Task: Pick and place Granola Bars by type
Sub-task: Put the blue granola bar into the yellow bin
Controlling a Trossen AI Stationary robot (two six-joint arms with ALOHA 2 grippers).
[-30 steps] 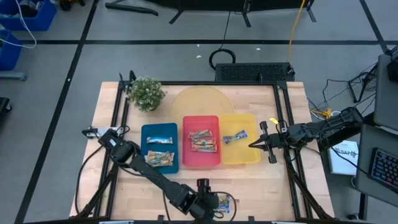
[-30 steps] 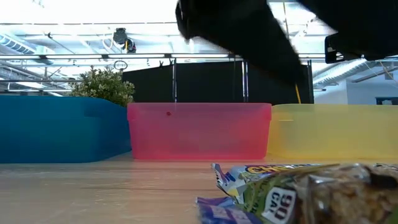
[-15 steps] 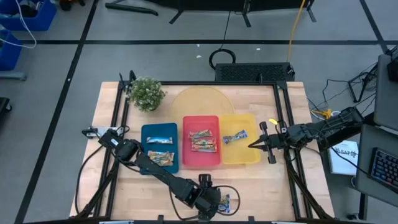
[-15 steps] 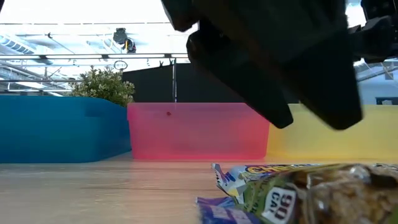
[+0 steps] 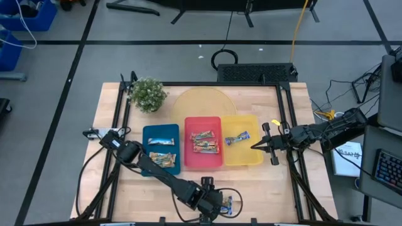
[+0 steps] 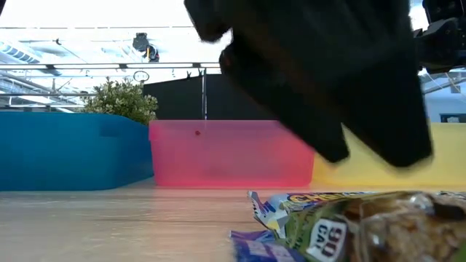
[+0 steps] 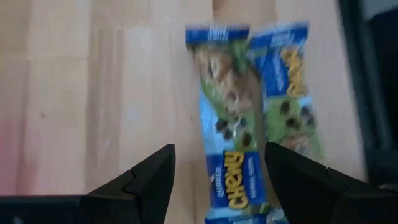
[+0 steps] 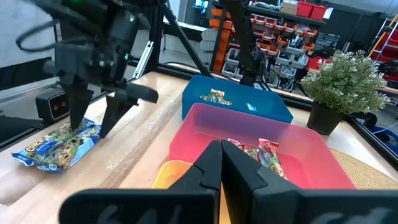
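Note:
Two blue-wrapped granola bars [image 7: 249, 118] lie side by side flat on the wood by the table's near edge [image 5: 230, 204], close up in the low view [image 6: 349, 225]. My left gripper [image 7: 219, 155] is open and points down over them, one finger on either side of the left-hand bar's end [image 7: 233, 186], not touching it as far as I can see. My right gripper [image 8: 221, 158] is shut and waits by the yellow tray's right side [image 5: 257, 146]. The blue tray [image 5: 151, 164] holds tan-and-green bars, the red tray [image 5: 188, 160] red-and-green bars, and the yellow tray [image 5: 251, 157] one blue bar [image 5: 237, 137].
The three trays stand in a row mid-table. A potted plant [image 5: 148, 94] stands at the far left corner and a round pale mat [image 5: 201, 103] lies behind the trays. Bare wood lies between the trays and the near edge. Dark frame rails run along both table sides.
My left gripper has swung a little toward the table's right along the near edge and come down over the two blue bars; in the low view its dark body has dropped in front of the red and yellow trays. The bars have not moved.

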